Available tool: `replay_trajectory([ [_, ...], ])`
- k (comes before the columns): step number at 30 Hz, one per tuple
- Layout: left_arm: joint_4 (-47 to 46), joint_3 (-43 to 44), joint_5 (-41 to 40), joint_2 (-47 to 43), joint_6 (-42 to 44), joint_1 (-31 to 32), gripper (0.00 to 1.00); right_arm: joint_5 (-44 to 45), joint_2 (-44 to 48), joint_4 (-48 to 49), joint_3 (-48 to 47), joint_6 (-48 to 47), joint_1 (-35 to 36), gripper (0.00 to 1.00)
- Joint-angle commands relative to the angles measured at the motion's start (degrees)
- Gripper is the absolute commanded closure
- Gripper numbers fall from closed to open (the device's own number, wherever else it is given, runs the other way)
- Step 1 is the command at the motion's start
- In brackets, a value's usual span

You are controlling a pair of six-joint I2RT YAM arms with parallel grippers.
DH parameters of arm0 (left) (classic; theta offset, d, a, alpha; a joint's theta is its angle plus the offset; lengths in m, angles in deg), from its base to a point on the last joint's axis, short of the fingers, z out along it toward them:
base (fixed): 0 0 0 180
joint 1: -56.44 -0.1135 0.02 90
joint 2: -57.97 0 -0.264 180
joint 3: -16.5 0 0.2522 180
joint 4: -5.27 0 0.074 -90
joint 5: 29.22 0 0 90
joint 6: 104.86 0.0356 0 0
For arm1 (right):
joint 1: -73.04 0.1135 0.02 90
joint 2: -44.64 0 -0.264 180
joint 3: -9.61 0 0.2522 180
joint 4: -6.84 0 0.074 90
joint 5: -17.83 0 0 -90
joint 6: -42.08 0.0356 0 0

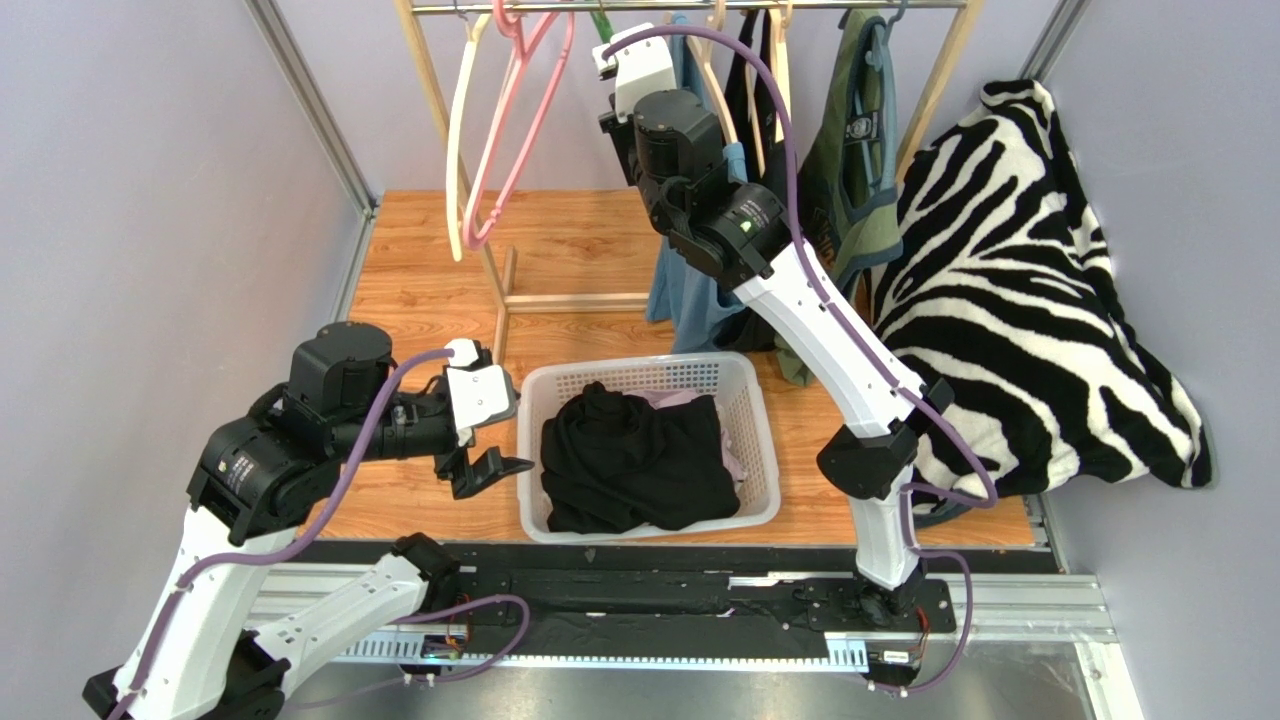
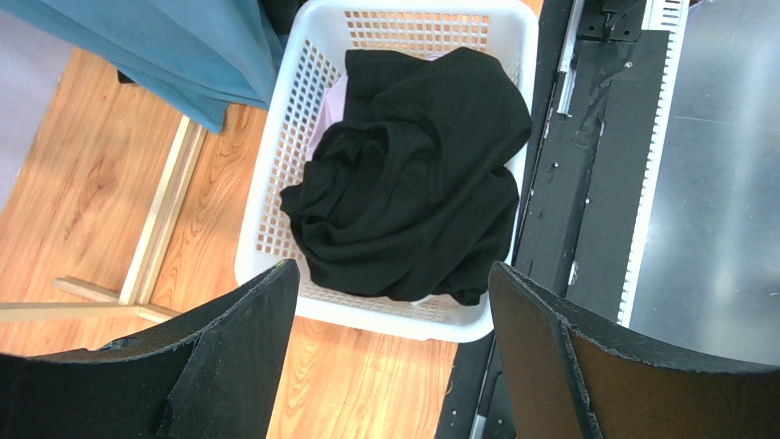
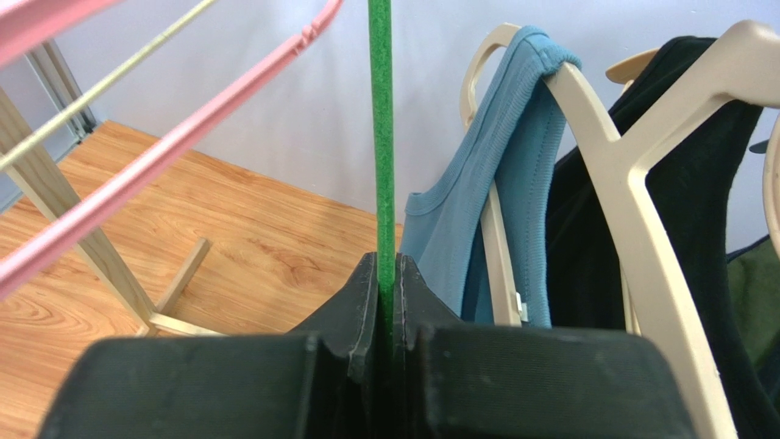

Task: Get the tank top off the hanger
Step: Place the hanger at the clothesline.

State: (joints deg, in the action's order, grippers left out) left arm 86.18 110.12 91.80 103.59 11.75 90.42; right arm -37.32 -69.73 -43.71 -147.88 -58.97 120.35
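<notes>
Left arm (image 1: 256, 465): we see it folded at the elbow on the left side of the basket (image 1: 646, 363), forearm level, wrist turned toward it
Left claw (image 1: 489, 474): hovers just off the basket's near-left corner, jaws spread wide, nothing between them
Pink hangers (image 1: 504, 135): we find them bare, hanging above and beyond the basket's far-left corner
Black tank top (image 1: 631, 458): lies crumpled inside the basket, covering most of its floor, on no hanger
Right arm (image 1: 827, 338): rises from the basket's near-right corner, leans past its far rim and stretches up to the rail (image 1: 691, 6)
Right claw (image 3: 386, 283): high beyond the basket's far rim, jaws pinched tight on the thin green hanger (image 3: 380, 137), which runs straight up from them
Blue tank top (image 3: 513, 183): we see it draped on a beige hanger (image 3: 632, 183), beyond the basket's far rim, just right of the green hanger
Zebra blanket (image 1: 1037, 300): heaped well to the right of the basket
</notes>
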Motion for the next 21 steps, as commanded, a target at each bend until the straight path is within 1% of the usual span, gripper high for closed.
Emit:
replay_trajectory([
  [1,-0.01,0.83,1.49,-0.36,1.34,-0.58,0.16,-0.57,1.08,4.89,0.28,1.82,-0.81,1.0],
  [4,-0.09,0.74,1.84,-0.36,1.43,-0.93,0.16,-1.8,0.9,4.1,1.34,3.48,-0.73,1.0],
  [10,0.08,1.18,2.2,-0.54,1.16,-1.19,0.15,-1.98,-2.26,1.12,-2.35,6.83,-0.73,1.0],
  [15,0.17,0.92,2.28,-0.89,1.25,-1.19,0.15,-1.37,-2.97,0.5,-2.18,9.02,-0.73,1.0],
  [19,-0.09,0.57,2.55,-1.07,1.25,-1.19,0.15,-2.42,-3.93,0.15,-2.79,10.7,-0.73,1.0],
  [21,-0.09,0.57,2.55,-1.15,1.25,-1.19,0.15,-3.2,-5.07,-0.03,-3.58,13.07,-0.64,1.0],
])
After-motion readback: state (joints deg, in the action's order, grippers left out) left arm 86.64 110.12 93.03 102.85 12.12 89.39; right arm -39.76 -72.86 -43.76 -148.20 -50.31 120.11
